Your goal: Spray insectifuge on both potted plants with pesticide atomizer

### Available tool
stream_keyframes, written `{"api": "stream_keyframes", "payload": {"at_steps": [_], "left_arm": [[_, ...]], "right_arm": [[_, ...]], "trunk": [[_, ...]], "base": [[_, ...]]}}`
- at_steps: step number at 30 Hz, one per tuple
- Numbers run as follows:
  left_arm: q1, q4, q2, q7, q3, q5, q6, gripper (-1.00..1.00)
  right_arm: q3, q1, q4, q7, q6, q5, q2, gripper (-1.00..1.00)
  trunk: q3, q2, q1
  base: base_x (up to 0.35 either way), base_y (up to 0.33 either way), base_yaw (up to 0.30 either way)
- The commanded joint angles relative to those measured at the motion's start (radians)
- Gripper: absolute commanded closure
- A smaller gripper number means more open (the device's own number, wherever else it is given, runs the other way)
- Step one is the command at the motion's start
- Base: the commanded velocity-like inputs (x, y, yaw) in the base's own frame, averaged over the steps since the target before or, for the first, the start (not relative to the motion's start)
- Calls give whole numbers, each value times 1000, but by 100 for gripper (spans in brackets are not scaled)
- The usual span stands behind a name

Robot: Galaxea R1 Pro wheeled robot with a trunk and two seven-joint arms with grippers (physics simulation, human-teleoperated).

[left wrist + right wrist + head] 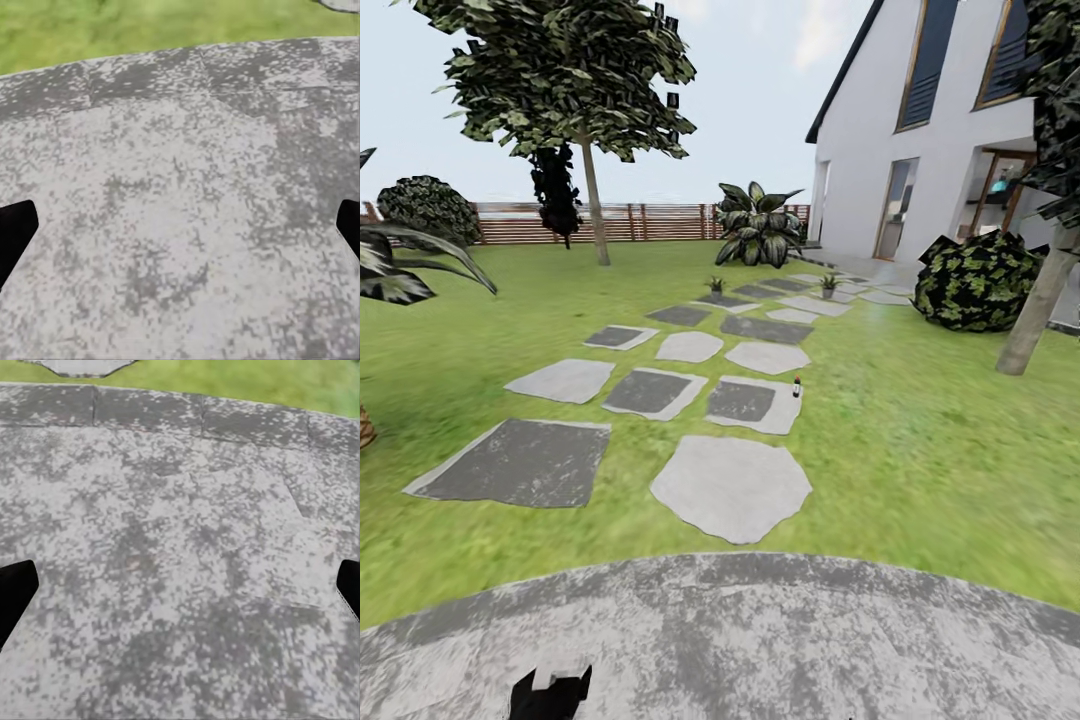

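1. Standing on a wide speckled grey paved slab (760, 630), at the near edge of the green lawn of the garden (920, 450).
2. Ahead, a path of irregular grey and pale stepping stones (730, 485) running toward a white house (920, 130).
3. On the right edge of one dark stone in the middle of the path, a tiny upright bottle with a red top (796, 385), probably the pesticide atomizer; too small to tell more.
4. Further along the path, two small green potted plants in grey pots: one to the left (715, 288), one to the right (827, 286), well apart.
5. Behind them, a big dark striped broad-leaved plant (758, 225) and a brown slatted wooden fence (640, 222).
6. Left hand (180, 232): fingers (15, 232) spread wide, holding nothing, over the slab.
7. Right hand (180, 592): also spread wide and empty, over the same slab.
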Motion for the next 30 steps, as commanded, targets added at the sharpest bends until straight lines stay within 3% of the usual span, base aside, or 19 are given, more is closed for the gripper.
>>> {"api": "stream_keyframes", "payload": {"at_steps": [1,22,30], "left_arm": [[-1,1,0,0,2,1,-3,-100],[0,2,0,0,1,-1,-3,-100],[0,2,0,0,1,-1,-3,-100]], "right_arm": [[0,-1,1,0,-3,0,0,-100],[3,-1,3,0,-2,-1,4,-100],[5,-1,4,0,-2,1,5,-100]], "trunk": [[-1,0,0],[-1,0,0],[-1,0,0]], "base": [[338,0,-142],[339,0,-272],[339,0,-53]]}}
